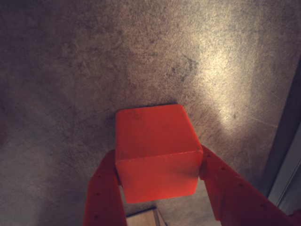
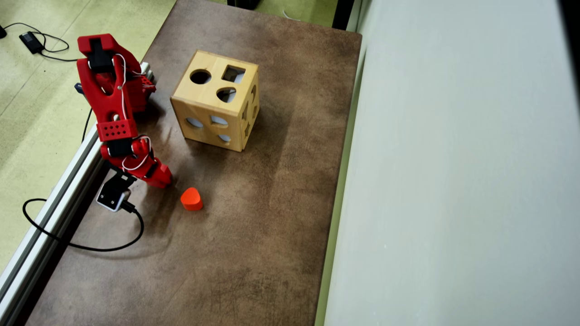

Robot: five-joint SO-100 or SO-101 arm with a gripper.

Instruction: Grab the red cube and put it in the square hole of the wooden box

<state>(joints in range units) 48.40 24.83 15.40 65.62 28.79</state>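
Clamped between the two red fingers (image 1: pixel 101 197) of the gripper (image 1: pixel 157 181) in the wrist view: the red cube (image 1: pixel 155 150), squeezed on its left and right faces, top face and near face both showing, edges sharp. Beneath and beyond the cube, only mottled brown tabletop (image 1: pixel 94 61), with a bright patch of glare up and to the right of the cube. Whether the cube rests on that surface or hangs just above it, impossible to tell here. At the bottom edge of the same view, directly below the cube and between the fingers, a sliver of pale wood. In the overhead view, cube itself hidden under the arm; gripper (image 2: pixel 161 179) low over the table (image 2: pixel 253 253), below and to the left of the wooden box (image 2: pixel 216 102) and well apart from it. Just right of the gripper tip, and likewise below the box, an orange-red heart-shaped block (image 2: pixel 191 199) lying free on the table. Box upright, one corner turned toward the bottom of the view; on its top face the square hole (image 2: pixel 233 74) at the upper right, a round hole (image 2: pixel 200 76) to its left, a heart-shaped hole (image 2: pixel 226 94) just below. More cut-outs on the two visible side faces. Left of the box, the red arm (image 2: pixel 111 95), mounted at the table's edge.
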